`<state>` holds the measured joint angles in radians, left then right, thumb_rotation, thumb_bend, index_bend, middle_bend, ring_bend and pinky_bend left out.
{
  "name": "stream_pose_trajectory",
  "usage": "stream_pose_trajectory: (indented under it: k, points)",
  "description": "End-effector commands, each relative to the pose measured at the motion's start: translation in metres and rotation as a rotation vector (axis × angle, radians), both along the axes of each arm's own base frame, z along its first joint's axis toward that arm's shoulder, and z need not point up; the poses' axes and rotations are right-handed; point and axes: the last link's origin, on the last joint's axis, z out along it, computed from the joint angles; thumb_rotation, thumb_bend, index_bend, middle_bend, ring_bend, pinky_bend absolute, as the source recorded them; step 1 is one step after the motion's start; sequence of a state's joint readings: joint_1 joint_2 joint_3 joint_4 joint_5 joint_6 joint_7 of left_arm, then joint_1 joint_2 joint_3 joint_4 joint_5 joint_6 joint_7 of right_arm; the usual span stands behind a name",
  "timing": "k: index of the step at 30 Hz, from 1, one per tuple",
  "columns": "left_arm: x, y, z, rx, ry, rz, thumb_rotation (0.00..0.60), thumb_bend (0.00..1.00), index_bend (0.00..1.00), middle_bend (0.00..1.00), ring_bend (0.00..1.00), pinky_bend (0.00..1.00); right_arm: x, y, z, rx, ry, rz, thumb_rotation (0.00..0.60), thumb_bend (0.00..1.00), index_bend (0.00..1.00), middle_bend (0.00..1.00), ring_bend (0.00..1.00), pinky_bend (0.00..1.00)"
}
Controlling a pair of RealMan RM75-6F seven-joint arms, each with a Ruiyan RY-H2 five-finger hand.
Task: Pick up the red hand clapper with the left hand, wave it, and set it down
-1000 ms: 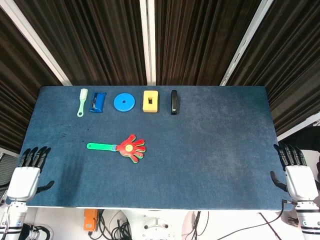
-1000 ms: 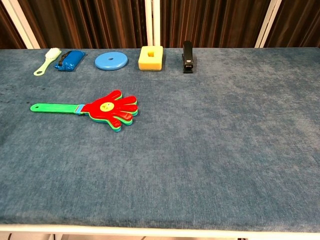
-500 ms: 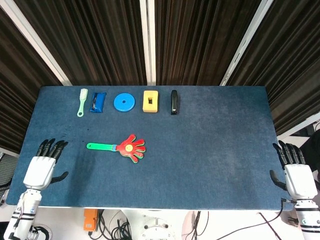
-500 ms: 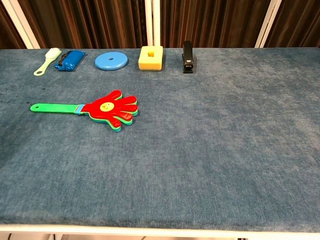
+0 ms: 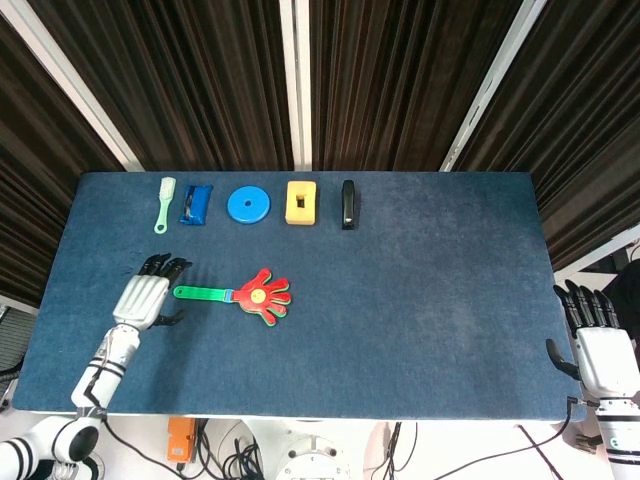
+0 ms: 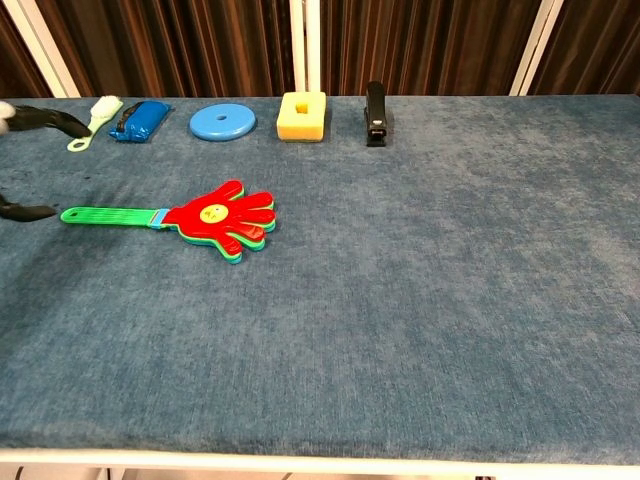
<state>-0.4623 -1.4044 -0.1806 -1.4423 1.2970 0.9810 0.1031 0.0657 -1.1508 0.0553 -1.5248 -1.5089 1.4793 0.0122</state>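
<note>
Fingers (image 5: 165, 266) of your left hand (image 5: 146, 293) are spread apart and hold nothing. They point toward the far side of the desk (image 5: 430, 300). The hand sits just beside the tip of the clapper's green handle (image 5: 203, 293), to its left, and I cannot tell whether it touches. In the chest view only dark fingertips (image 6: 30, 212) show at the left edge, close to the handle's end.

The clapper (image 5: 245, 294) lies flat on the blue desk, left of centre. Its long axis runs left to right: handle toward your left hand, red palm (image 5: 265, 295) toward the middle of the desk. So the handle is the part nearest your fingers, and the grasp likely means moving slightly right and closing across the handle.

Your right hand (image 5: 598, 340) is held up by the desk's near right corner, fingers apart and holding nothing, well away from the clapper. The left hand is by far the nearer.

Along the far edge, well clear of the clapper, stand five things in a row: a pale green brush (image 5: 165, 203), a blue block (image 5: 196, 204), a blue disc (image 5: 248, 205), a yellow block (image 5: 301, 202) and a black stapler (image 5: 348, 203).

The pick-up looks not yet begun; the clapper is untouched as far as can be seen.
</note>
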Motion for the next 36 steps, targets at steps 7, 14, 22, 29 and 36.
stream_pose_trajectory:
  k: [7, 14, 22, 29, 36]
  points:
    - [-0.006, 0.026, -0.025, -0.062, 0.024, 0.071, 0.6, 0.29, 0.16, 0.12, 0.0, 0.0, -0.004, -0.001, 0.001, -0.002, -0.002, -0.014, 0.6, 0.31, 0.0, 0.0, 0.0, 0.0]
    - [-0.002, 0.026, -0.04, -0.104, -0.038, 0.105, 0.6, 0.29, 0.17, 0.12, 0.0, 0.0, -0.006, 0.0, 0.001, -0.002, -0.005, -0.016, 0.6, 0.31, 0.0, 0.0, 0.0, 0.0]
    - [0.009, 0.032, -0.05, -0.12, -0.059, 0.083, 0.6, 0.29, 0.22, 0.12, 0.0, 0.0, -0.008, -0.001, 0.001, -0.001, -0.006, -0.019, 0.6, 0.31, 0.0, 0.0, 0.0, 0.0]
    - [0.012, 0.033, -0.057, -0.149, -0.054, 0.083, 0.6, 0.27, 0.24, 0.12, 0.0, 0.0, -0.01, -0.001, 0.003, -0.003, -0.009, -0.024, 0.6, 0.31, 0.0, 0.0, 0.0, 0.0]
    - [0.019, 0.038, -0.062, -0.162, -0.082, 0.089, 0.6, 0.26, 0.29, 0.12, 0.0, 0.0, -0.012, -0.001, 0.003, -0.004, -0.012, -0.026, 0.6, 0.31, 0.0, 0.0, 0.0, 0.0]
